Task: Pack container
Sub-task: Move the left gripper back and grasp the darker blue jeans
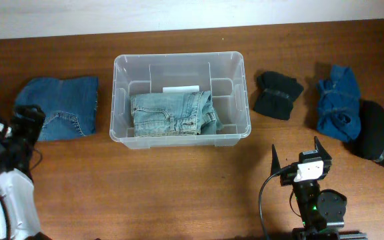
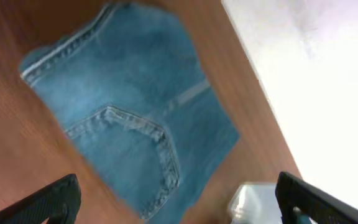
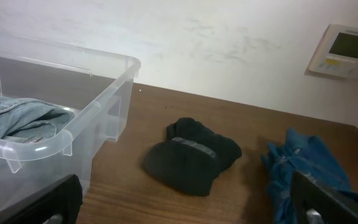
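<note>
Left wrist: I'm hovering the left gripper (image 2: pixel 176 193), jaws wide, over the blue jeans (image 2: pixel 129 112). Next move is calling for descending and pinching a fold.

- brown wood surface (image 1: pixel 179 187), clear container (image 1: pixel 179 58) sitting mid-back
- folded blue jeans (image 1: pixel 62 107) off to its left
- right side: black bundle (image 1: pixel 278 95), crumpled blue denim (image 1: pixel 337 101), and a dark bundle (image 1: pixel 379 133) touching that

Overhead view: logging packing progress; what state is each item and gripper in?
container, open, one garment inside
light jeans, folded, in container
blue jeans, folded, unpacked
black garment, bundled, unpacked
blue garment, crumpled, unpacked
dark garment, heaped, unpacked
left gripper, open, empty
right gripper, open, empty
</note>
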{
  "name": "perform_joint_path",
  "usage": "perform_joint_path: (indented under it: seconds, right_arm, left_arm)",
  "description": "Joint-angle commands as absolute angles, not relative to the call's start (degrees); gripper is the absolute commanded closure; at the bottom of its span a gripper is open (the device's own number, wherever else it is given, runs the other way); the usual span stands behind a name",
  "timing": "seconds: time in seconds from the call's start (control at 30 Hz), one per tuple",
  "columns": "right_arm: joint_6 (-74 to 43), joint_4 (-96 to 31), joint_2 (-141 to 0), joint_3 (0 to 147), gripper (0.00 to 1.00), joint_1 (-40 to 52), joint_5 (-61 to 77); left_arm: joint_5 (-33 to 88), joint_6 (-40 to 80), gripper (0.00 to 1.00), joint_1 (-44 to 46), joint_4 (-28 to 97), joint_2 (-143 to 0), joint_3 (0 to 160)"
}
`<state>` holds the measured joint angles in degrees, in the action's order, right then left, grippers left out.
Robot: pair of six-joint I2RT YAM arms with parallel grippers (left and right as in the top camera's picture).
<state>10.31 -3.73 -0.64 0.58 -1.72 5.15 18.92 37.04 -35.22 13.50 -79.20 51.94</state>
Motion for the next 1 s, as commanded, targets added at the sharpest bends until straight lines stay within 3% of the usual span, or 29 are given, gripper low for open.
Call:
perform_joint_path:
  seconds: [0.0,0.4,0.97]
  right_arm:
    - [10.09,-4.1,-0.32,0.32,0.02,-1.52,4.64]
    - [10.09,-4.1,-0.32,0.32,0.02,-1.52,4.64]
    - [10.09,-4.1,-0.32,0.32,0.02,-1.52,4.64]
  left_arm:
    - [19.51,42.87,0.0,-35.27,8.67,-79.83,45.89]
    - [10.04,42.83,0.0,-35.27,6.22,-83.53,39.86]
    - [9.19,42.83,0.0,-35.31,-15.73,-99.61,39.86]
